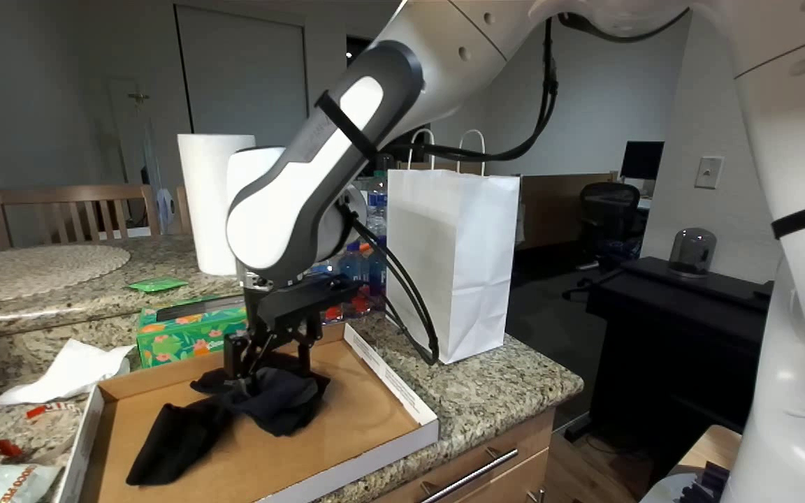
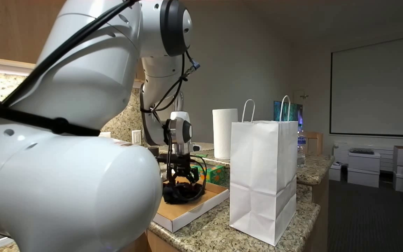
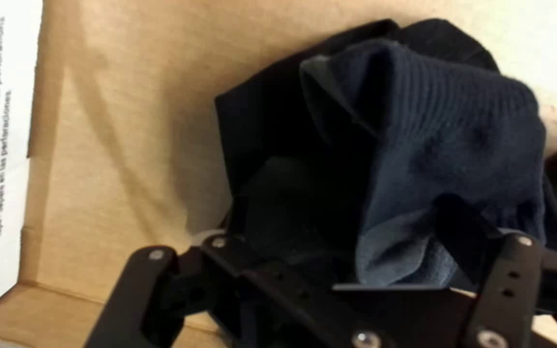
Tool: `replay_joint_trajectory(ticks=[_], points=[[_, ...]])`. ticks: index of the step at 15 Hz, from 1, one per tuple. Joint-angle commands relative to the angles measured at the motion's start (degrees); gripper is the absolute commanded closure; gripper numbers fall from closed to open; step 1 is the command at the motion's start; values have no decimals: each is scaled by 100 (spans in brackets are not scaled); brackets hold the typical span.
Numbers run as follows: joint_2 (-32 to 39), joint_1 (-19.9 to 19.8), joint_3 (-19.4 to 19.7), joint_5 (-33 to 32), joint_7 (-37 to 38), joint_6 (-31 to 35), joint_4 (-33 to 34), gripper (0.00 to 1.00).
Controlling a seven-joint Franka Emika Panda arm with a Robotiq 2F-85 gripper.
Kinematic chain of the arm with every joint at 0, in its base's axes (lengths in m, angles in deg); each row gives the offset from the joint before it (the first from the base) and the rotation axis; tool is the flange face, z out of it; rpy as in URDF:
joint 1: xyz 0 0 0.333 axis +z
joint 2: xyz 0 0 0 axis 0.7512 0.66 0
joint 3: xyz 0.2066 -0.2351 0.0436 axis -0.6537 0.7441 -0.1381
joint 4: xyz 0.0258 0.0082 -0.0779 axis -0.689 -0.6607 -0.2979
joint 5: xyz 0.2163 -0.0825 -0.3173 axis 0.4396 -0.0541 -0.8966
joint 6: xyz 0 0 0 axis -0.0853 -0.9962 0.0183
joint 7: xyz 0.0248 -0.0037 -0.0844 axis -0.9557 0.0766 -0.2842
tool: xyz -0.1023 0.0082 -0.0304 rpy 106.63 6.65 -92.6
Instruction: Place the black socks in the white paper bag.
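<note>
Black socks (image 1: 266,405) lie lower left in an exterior view, the gripper (image 1: 277,379) spread over them; grasping seems in hand, closing next.

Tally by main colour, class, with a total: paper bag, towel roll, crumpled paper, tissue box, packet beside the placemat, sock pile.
White: 3 (white paper bag, towel roll, crumpled paper)
Green: 2 (tissue box, packet)
Dark: 1 (sock pile)
Total: 6

The white arm (image 2: 82,87) is bent and its forearm (image 1: 437,77) slopes downward, with the wrist (image 1: 270,220) placed just above the black claw (image 1: 273,374), which points down and has its two fingers (image 3: 467,229) standing wide apart, as the wrist view shows.
</note>
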Motion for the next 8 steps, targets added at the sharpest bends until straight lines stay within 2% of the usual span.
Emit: replay_joint_trajectory(ticks=[1,3,8], points=[[146,7,-22,245,-174,24,-6,29],[79,34,18,288,-22,20,-92,36],[-309,265,130,210,729,-432,-118,71]])
